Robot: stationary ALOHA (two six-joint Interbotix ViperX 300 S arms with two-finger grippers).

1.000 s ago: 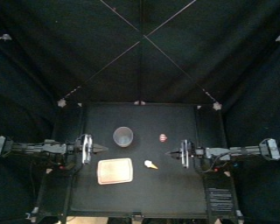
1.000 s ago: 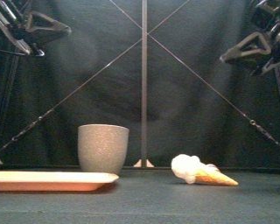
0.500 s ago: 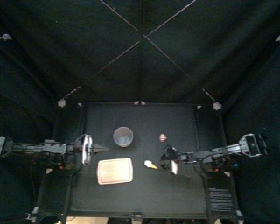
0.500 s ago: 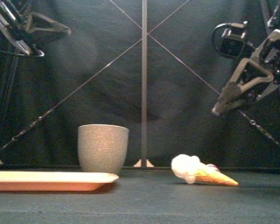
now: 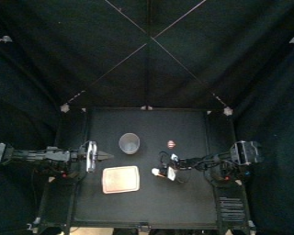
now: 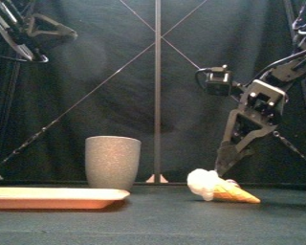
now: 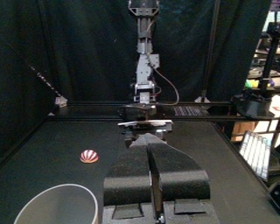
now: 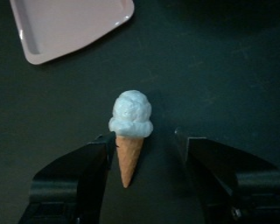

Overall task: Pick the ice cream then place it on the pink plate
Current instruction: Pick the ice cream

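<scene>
Hovering my right gripper (image 6: 225, 165) just over the ice cream cone (image 6: 217, 187), jaws wide astride it; it lies on the table (image 5: 186, 124), right of the pink plate (image 6: 54, 197). My left gripper (image 7: 154, 140) rests raised, jaws together.

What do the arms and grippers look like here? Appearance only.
The left arm and the right arm are both black, built of slim angular links with thin black cables looped along them. The left gripper has two long, flat black jaws that taper toward the tips. The right gripper has the same black jaws, broader at the base. No markings are visible.
</scene>
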